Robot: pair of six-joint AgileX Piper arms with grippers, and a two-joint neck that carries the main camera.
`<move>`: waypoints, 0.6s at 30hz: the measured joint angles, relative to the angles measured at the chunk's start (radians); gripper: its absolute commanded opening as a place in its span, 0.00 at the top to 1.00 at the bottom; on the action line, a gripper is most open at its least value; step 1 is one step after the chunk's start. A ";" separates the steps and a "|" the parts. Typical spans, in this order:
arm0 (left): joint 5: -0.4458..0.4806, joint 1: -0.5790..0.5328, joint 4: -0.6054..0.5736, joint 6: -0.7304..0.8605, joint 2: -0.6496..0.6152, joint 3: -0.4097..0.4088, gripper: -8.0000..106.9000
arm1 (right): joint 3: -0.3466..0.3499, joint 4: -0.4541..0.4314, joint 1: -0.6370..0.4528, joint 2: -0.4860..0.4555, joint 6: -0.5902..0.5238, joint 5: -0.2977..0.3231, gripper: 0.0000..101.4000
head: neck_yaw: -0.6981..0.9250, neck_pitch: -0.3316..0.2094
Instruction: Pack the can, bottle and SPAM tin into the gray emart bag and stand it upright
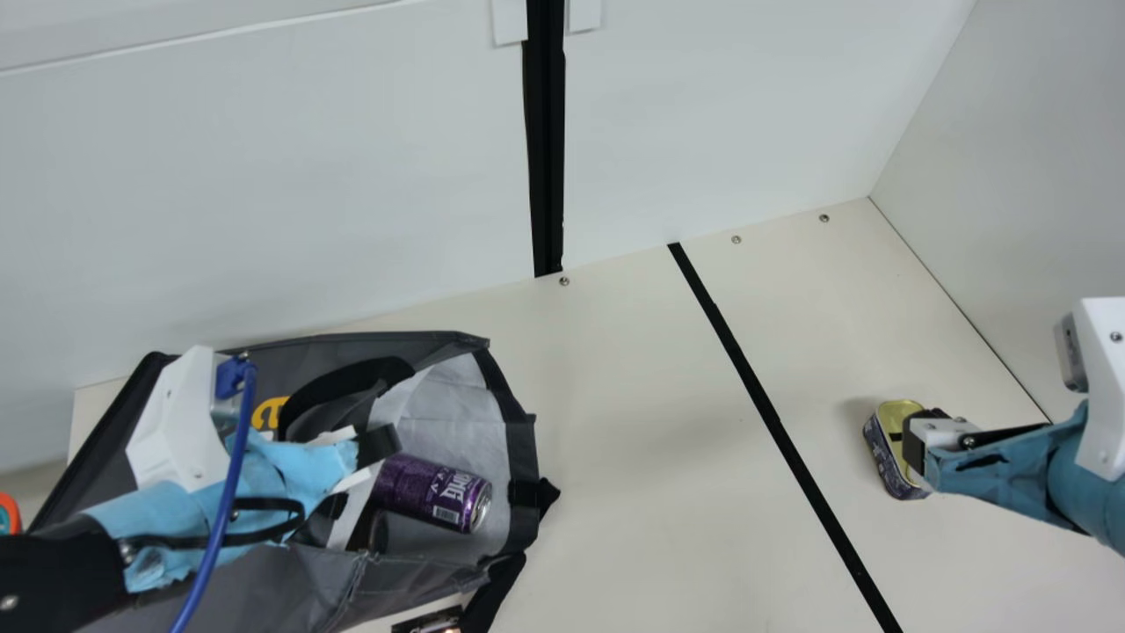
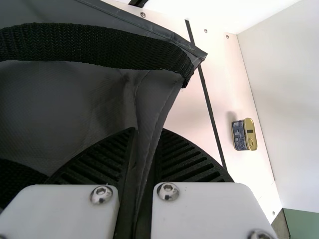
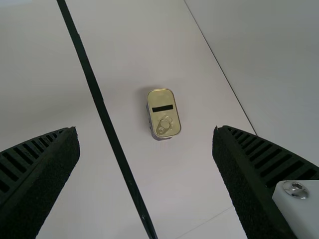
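Noted, at the left edge, an orange-and-teal item [image 1: 9, 513], just left of the gray emart bag [image 1: 431, 339]. Found the bag lying on its side, mouth facing right. Saw the left gripper [image 1: 369, 475] over the bag, closed on a fold of its gray fabric. Spotted a dark printed item [image 1: 428, 622] near the bag's lower edge, partly cut off; could not tell it for the bottle. Saw the purple can [image 1: 426, 492] lying sideways inside the bag's mouth. Traced a black strip [image 1: 763, 400] across the table [image 1: 633, 492], right of the bag. Found the SPAM tin [image 1: 884, 462] well right of the bag, past the strip, gold lid up. Logged the right gripper [image 1: 918, 448] farthest right of the bag, above the tin, set wide, holding nothing.
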 measured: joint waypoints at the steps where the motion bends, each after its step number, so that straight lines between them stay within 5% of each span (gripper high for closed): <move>1: 0.000 0.000 0.000 0.000 0.000 0.000 1.00 | 0.001 0.000 -0.002 -0.001 0.001 0.000 0.06 | 0.000 0.000; 18: 0.000 0.000 0.000 0.000 0.000 0.000 1.00 | 0.007 0.002 0.005 -0.008 0.026 0.000 0.06 | 0.002 0.000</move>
